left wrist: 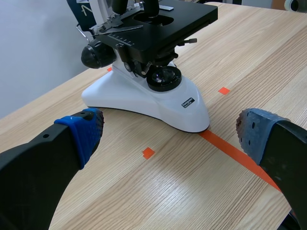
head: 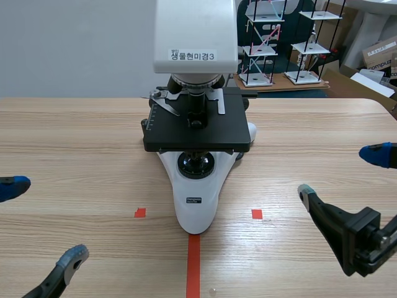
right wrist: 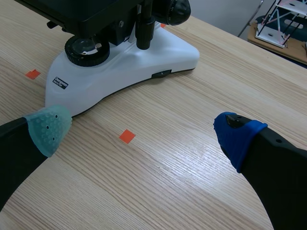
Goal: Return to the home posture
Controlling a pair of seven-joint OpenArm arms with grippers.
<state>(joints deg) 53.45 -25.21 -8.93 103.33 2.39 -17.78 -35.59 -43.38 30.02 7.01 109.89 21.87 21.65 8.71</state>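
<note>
A white microscope [head: 196,198] with a black stage [head: 197,127] stands in the middle of the table, with nothing held by either arm. My left gripper [head: 42,222] is low at the near left, open and empty, well apart from the microscope. My right gripper [head: 341,174] is at the near right, also open and empty. In the left wrist view the microscope's base [left wrist: 144,98] lies ahead of the open gripper [left wrist: 168,130]. Seen from the right wrist, the white base [right wrist: 129,64] is ahead and to one side of the open gripper [right wrist: 141,130].
The wooden table [head: 80,143] carries orange-red tape marks near the microscope's front. Behind the table's far edge at the right stand wire model racks [head: 267,43] and cardboard boxes [head: 378,53]. Bare wood lies on both sides of the microscope.
</note>
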